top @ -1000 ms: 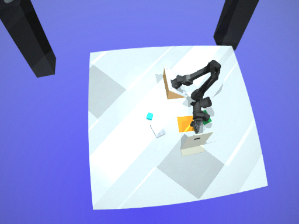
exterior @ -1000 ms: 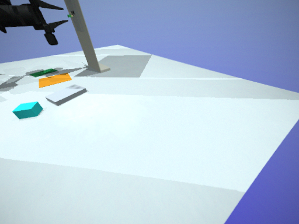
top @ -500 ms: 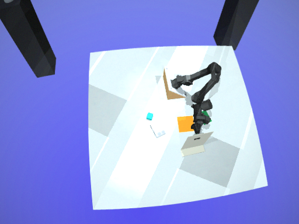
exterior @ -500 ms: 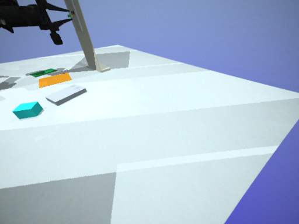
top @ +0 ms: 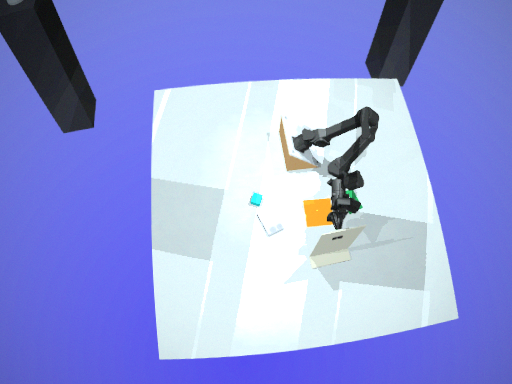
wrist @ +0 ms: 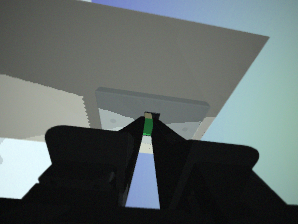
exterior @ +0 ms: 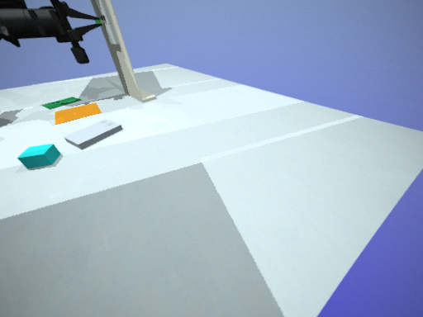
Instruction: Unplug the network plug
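Note:
The upright beige panel (top: 325,245) (exterior: 126,74) (wrist: 165,65) carries a grey socket plate (wrist: 150,99). The green plug (exterior: 98,21) (wrist: 148,126) is at the dark socket opening (wrist: 156,116); how deep it sits cannot be told. My gripper (top: 338,227) (exterior: 102,21) (wrist: 148,121) is shut on the plug, its fingertips close in front of the socket plate. A small tan part (wrist: 148,115) shows beyond the green part; whether the tab is pressed cannot be told. An orange square (top: 316,213) (exterior: 78,113) and a green square (top: 356,200) (exterior: 62,102) lie on the table, the green one partly under the arm in the top view.
A cyan block (top: 256,199) (exterior: 39,156) and a flat pale grey plate-like block (top: 270,227) (exterior: 94,133) lie on the table to the left of the orange square in the top view. A brown angled wall (top: 286,150) stands near the arm's base. The panel's foot (top: 330,259) (exterior: 142,96) rests on the table.

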Controlling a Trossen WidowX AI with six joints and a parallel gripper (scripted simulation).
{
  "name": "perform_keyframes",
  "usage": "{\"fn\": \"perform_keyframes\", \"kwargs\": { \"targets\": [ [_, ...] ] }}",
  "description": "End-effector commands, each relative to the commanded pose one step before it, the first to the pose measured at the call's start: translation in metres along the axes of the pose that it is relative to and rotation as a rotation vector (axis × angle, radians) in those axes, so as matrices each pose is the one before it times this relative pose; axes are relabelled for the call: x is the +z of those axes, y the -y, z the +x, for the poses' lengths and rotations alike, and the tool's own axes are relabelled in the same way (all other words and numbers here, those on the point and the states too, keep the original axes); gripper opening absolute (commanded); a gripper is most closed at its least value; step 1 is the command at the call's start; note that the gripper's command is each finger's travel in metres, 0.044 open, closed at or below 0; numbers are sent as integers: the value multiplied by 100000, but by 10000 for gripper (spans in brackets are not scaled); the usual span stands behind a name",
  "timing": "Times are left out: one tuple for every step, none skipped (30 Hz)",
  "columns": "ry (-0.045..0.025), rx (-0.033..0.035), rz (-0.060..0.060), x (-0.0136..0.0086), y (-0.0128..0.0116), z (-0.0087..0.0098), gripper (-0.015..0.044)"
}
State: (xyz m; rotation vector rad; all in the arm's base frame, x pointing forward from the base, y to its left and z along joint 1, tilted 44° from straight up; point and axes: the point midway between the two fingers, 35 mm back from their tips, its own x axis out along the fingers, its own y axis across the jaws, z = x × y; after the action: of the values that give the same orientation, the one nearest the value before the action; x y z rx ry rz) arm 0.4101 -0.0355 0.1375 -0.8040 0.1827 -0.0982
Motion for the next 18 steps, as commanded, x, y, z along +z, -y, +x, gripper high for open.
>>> {"fn": "perform_keyframes", "kwargs": {
  "targets": [
    [-131, 81, 317, -36, -28, -59, 0],
    [-2, 2, 0, -13, -1, -54, 0],
    [-2, 2, 0, -13, -1, -57, 0],
    [-2, 2, 0, -13, -1, -58, 0],
    [-2, 2, 0, -12, -1, -61, 0],
    [-2, 2, 0, -13, -1, -61, 0],
    [-2, 2, 0, -11, -1, -61, 0],
    [-2, 2, 0, -11, -1, -61, 0],
    [-2, 2, 0, -10, -1, -57, 0],
    [-2, 2, 0, -10, -1, -57, 0],
    [-2, 2, 0, -11, -1, -62, 0],
    [-2, 2, 0, -11, -1, -63, 0],
    [-2, 2, 0, -10, -1, -57, 0],
    [-2, 2, 0, -10, -1, -57, 0],
    [-2, 2, 0, -10, -1, -59, 0],
    [-2, 2, 0, -10, -1, -60, 0],
    [-2, 2, 0, -10, -1, -59, 0],
    [-2, 2, 0, -10, -1, -60, 0]
  ]
}}
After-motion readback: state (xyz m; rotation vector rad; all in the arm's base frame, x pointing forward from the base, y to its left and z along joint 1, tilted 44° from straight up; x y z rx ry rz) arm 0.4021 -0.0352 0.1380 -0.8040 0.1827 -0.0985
